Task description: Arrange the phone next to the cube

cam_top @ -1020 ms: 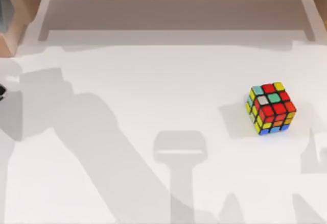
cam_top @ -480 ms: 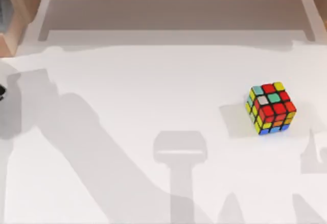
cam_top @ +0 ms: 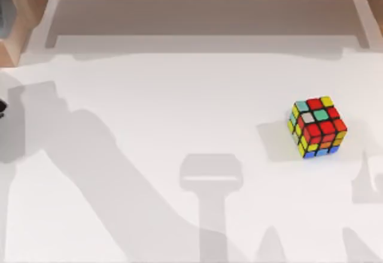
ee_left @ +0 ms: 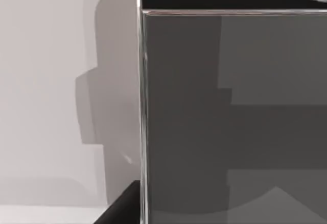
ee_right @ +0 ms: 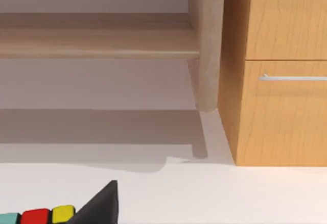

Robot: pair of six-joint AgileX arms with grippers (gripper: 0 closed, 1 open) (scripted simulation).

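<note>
Phone [ee_left: 230,106] close under left wrist camera: dark glossy screen, silver rim, part of round home button at edge. Cube [cam_top: 317,126] on worktop [cam_top: 179,113] at right side, red, yellow and teal stickers, black frame. Step, judged: reaching for or picking up phone. Next move calls for carrying it across and setting it beside cube. Fingers' state on either arm: cannot tell.

The top view looks straight down from high up on the flat white table [cam_top: 179,95], the left wrist view sits very close over the shiny dark flat phone [ee_left: 230,106], and the right wrist view looks low across the table at the colourful sticker-covered puzzle cube [ee_right: 36,217], shared with the top view [cam_top: 317,127].
</note>
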